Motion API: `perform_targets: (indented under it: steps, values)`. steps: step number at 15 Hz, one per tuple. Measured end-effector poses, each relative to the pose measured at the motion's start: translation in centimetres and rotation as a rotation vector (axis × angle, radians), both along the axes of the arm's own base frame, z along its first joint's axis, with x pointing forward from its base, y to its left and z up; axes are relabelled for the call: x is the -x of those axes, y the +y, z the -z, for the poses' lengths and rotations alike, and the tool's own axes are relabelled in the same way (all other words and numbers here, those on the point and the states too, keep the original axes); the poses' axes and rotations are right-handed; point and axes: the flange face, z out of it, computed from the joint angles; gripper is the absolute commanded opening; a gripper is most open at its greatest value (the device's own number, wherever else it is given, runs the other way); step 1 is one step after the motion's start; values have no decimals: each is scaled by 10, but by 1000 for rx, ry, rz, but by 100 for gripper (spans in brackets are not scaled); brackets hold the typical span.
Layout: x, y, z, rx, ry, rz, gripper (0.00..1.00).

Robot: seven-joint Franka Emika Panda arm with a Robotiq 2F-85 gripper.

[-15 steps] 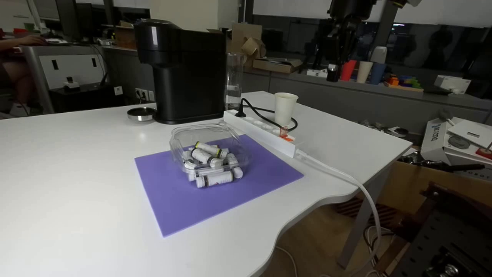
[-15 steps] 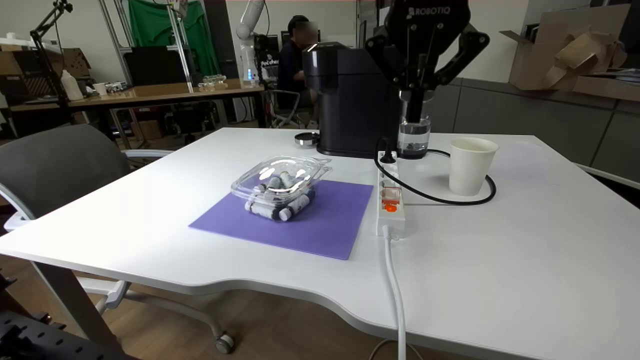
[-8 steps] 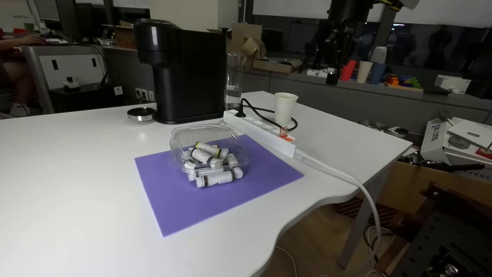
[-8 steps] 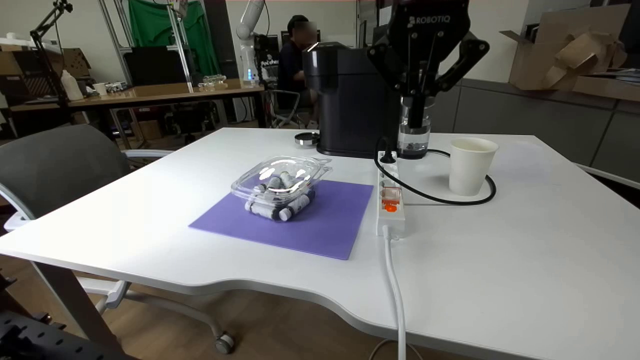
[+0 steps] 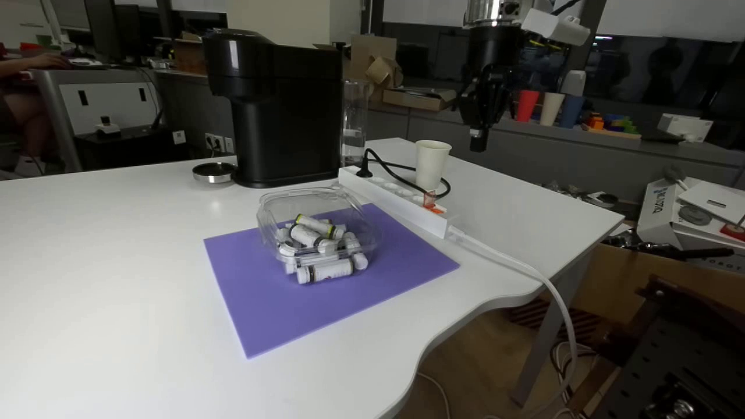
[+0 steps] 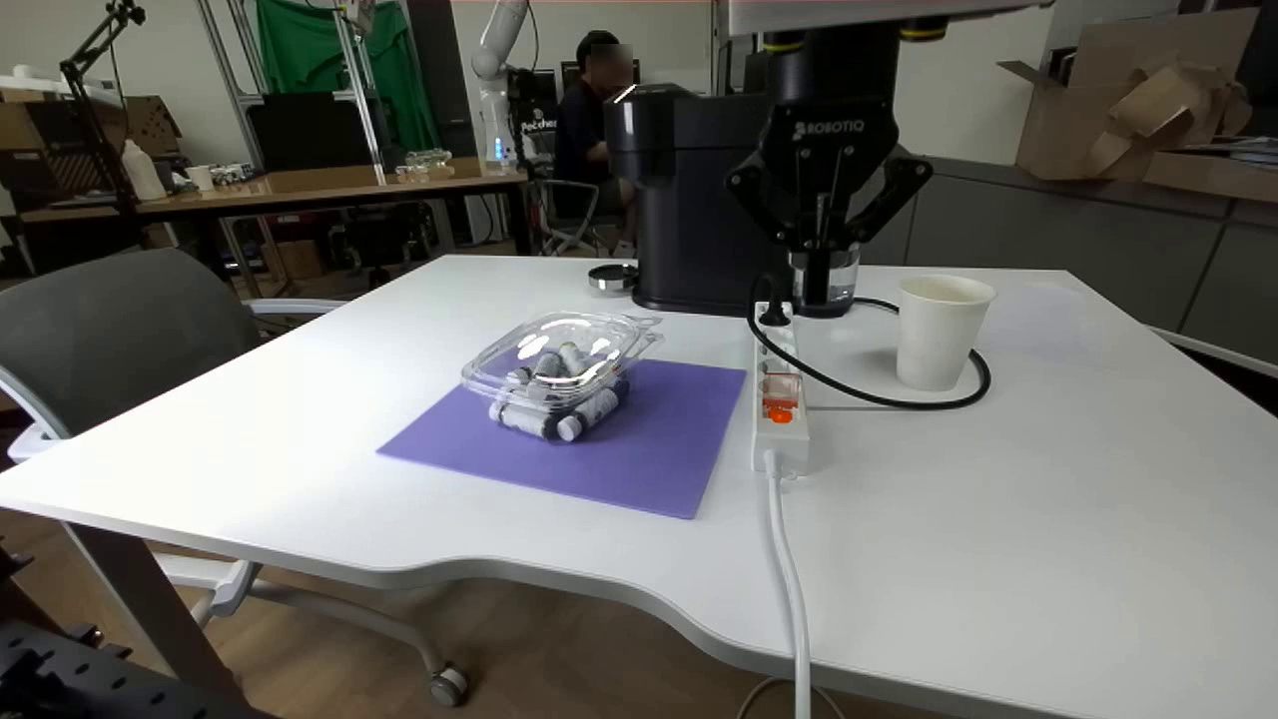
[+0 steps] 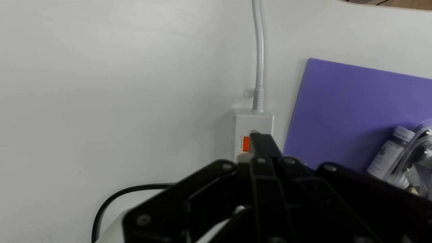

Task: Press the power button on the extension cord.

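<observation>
The extension cord is a long white power strip (image 5: 401, 210) on the table. It also shows in an exterior view (image 6: 781, 444) and in the wrist view (image 7: 253, 122). The red-orange power button (image 6: 779, 414) sits near its cable end, beside a raised translucent red piece (image 6: 782, 388). The button also shows in an exterior view (image 5: 434, 209). In the wrist view the button (image 7: 246, 144) is partly hidden by the fingertips. My gripper (image 5: 478, 141) is shut, empty and pointing down, well above the strip and apart from it. It also shows in an exterior view (image 6: 817, 282) and in the wrist view (image 7: 264, 143).
A white paper cup (image 6: 941, 335) and a looped black cable (image 6: 889, 403) lie beside the strip. A black coffee machine (image 5: 291, 110) and a clear water container (image 5: 354, 125) stand behind. A clear box of vials (image 5: 317, 233) rests on a purple mat (image 5: 273, 314).
My gripper has come down and moved left in both exterior views, mostly in the last half second. It stays shut. The strip and the other things have not moved.
</observation>
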Motion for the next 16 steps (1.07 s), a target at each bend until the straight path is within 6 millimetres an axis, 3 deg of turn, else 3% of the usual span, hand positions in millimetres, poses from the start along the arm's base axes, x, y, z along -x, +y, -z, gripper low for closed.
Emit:
perform_targets:
  steps: [7,16]
  values:
    - [-39,6,40,30,21,-21,0]
    - [-52,21,79,12,50,-53,0]
